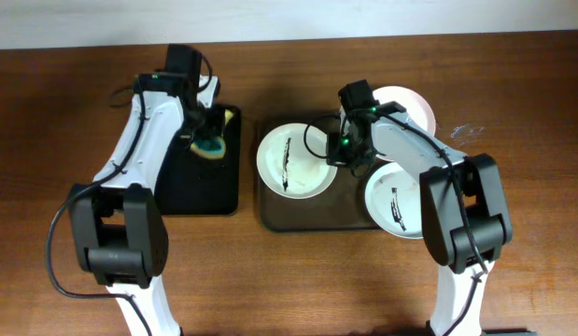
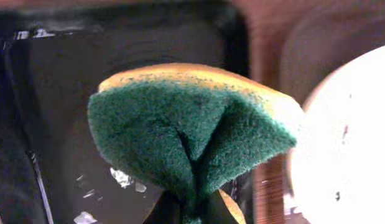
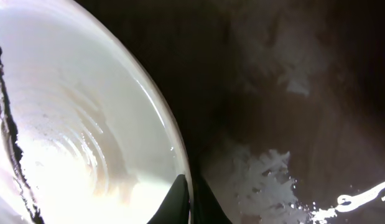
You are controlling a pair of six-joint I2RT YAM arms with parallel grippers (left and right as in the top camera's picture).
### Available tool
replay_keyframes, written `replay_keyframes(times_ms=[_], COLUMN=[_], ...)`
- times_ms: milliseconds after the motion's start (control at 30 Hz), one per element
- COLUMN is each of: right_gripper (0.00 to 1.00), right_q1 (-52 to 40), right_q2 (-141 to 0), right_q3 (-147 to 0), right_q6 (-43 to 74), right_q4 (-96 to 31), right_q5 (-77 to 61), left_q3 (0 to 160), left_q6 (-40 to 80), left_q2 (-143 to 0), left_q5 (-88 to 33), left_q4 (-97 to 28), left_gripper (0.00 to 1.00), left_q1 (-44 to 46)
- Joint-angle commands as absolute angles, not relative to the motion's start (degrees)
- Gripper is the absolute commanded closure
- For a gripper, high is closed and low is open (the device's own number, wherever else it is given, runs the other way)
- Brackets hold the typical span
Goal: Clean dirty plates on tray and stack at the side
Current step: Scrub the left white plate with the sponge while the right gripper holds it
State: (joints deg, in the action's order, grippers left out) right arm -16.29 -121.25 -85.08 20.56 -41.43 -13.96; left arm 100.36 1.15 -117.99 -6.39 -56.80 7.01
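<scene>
Two white plates lie on the brown-grey tray (image 1: pixel 307 210), each with a black streak: one on the left (image 1: pixel 303 154), one on the right (image 1: pixel 401 191). My right gripper (image 1: pixel 345 149) is shut on the left plate's right rim; the right wrist view shows the rim pinched by the gripper (image 3: pixel 192 202), with the streaked plate (image 3: pixel 68 124) over the wet tray floor (image 3: pixel 292 93). A third white plate (image 1: pixel 412 105) sits at the back right, partly hidden by the arm. My left gripper (image 1: pixel 210 138) is shut on a green-and-yellow sponge (image 1: pixel 214 146), folded in the gripper (image 2: pixel 191 214) in the left wrist view.
A narrower black tray (image 1: pixel 200 187) lies under the left gripper and sponge (image 2: pixel 180 124), its floor wet (image 2: pixel 55 93). A strip of wooden table separates it from the brown tray. The left plate's edge (image 2: pixel 347 137) shows at the right of the left wrist view.
</scene>
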Motion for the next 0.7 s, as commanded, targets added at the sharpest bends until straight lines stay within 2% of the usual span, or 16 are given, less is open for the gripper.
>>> replay_keyframes(times_ms=[0, 133, 267, 333, 400, 467, 533, 633, 667], right_gripper=[0.96, 0.96, 0.96, 0.96, 0.96, 0.96, 0.96, 0.96, 0.96], right_q1=[-16.0, -16.0, -14.5, -13.8, -13.1, -12.5, -11.1, -9.8, -9.6], right_q2=[-123.2, -123.2, -123.2, -123.2, -123.2, -123.2, -123.2, -123.2, -123.2], right_q3=[-84.9, -84.8, -84.8, -84.8, -84.8, -84.5, -83.5, -81.9, -81.8], right_q6=[19.8, 19.8, 19.8, 19.7, 19.6, 18.2, 16.7, 16.7, 16.7], right_q4=[-42.4, -42.9, -44.3, -44.6, -44.8, -44.5, -43.4, -41.8, -41.6], right_q5=[-16.3, -16.1, -16.2, -16.4, -16.6, -18.9, -22.5, -24.6, -25.1], left_q3=[101.4, 101.3, 101.3, 101.3, 101.3, 101.3, 101.3, 101.3, 101.3], left_q6=[4.5, 9.4, 12.9, 15.8, 24.4, 25.0, 19.5, -2.2, -4.8], left_q2=[-118.1, -119.3, -126.6, -129.1, -132.5, -133.7, -133.9, -133.9, -133.9], left_q5=[-14.2, -13.5, -13.4, -8.8, -2.6, -0.6, -4.0, -28.5, -30.5], left_q4=[-57.3, -52.7, -48.9, -48.6, -48.6, -48.7, -49.0, -52.2, -55.2], left_gripper=[1.00, 1.00, 1.00, 1.00, 1.00, 1.00, 1.00, 1.00, 1.00], left_q1=[9.8, 15.9, 23.1, 25.3, 26.4, 26.4, 26.5, 26.6, 26.6])
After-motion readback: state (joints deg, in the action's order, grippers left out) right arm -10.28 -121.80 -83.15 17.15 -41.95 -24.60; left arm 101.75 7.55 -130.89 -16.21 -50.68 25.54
